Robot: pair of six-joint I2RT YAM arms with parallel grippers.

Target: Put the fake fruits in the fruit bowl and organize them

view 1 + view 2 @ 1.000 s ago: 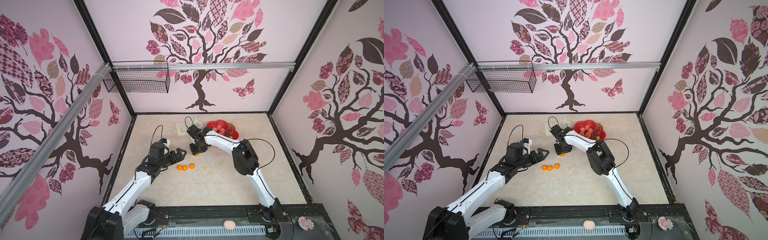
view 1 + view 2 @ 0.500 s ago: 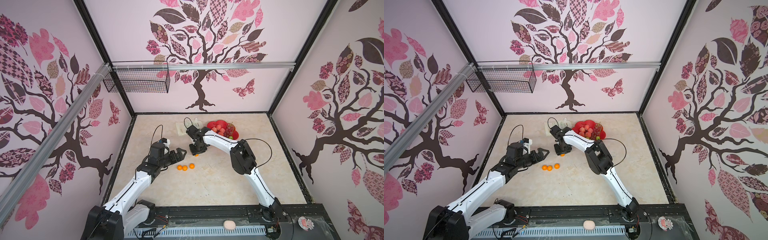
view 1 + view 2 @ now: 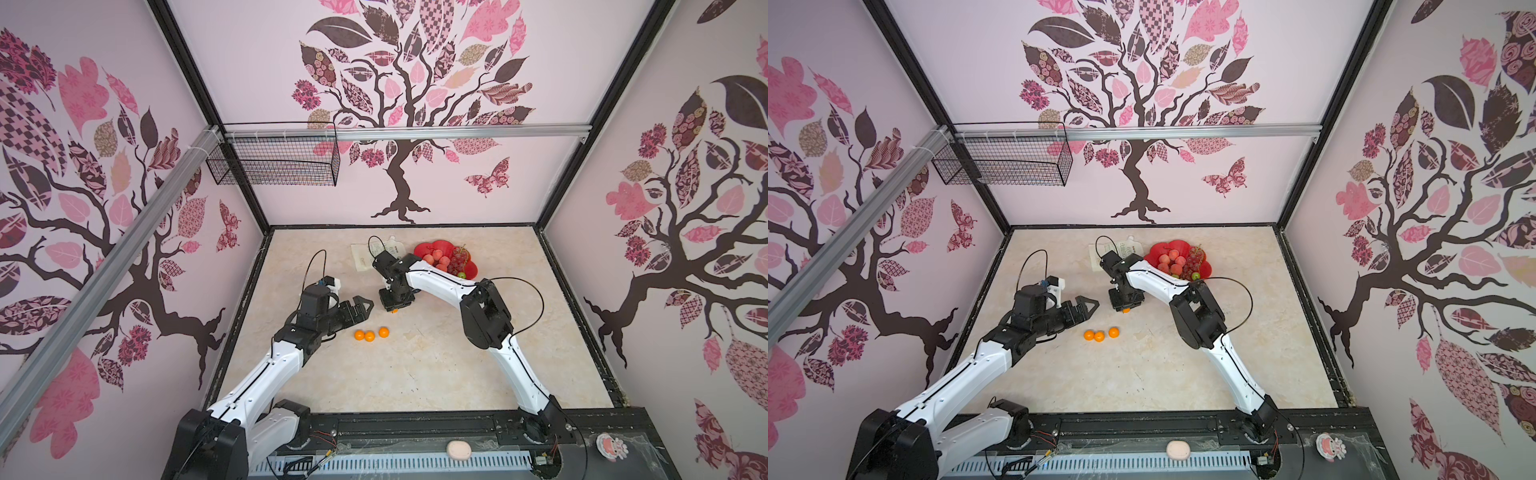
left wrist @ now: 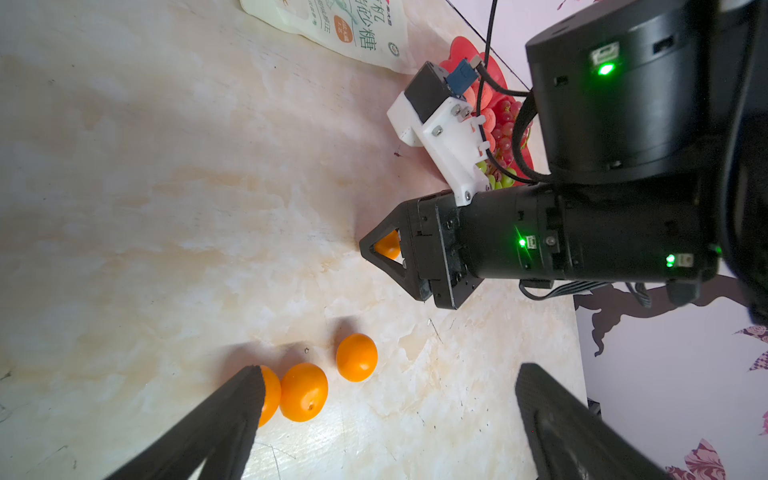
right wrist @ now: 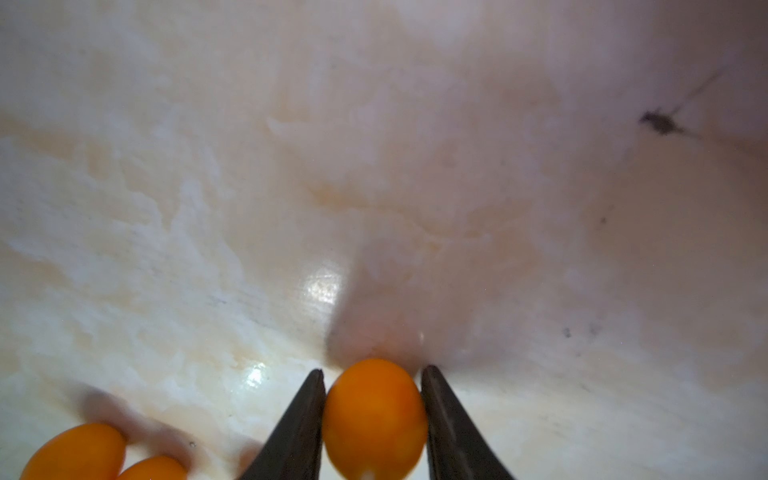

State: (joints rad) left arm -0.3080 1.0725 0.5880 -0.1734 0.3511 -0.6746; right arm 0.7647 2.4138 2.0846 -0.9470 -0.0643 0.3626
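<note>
Orange and glossy, a tangerine (image 5: 374, 419) rests on the surface (image 5: 374, 166) with the right pincer (image 5: 372, 370) clamped against its two sides. The step in hand is picking up one loose fruit. Three tangerines (image 3: 369, 335) lie in a row near this pincer, just beside the empty, wide-apart left pincer (image 3: 362, 305). The bowl (image 3: 442, 246), holding peaches (image 3: 440, 261) and grapes (image 3: 458, 259), lies behind the right pincer, past its wrist. Next, I judge, comes a straight lift, then a swing back over the bowl's rim to a free spot.
</note>
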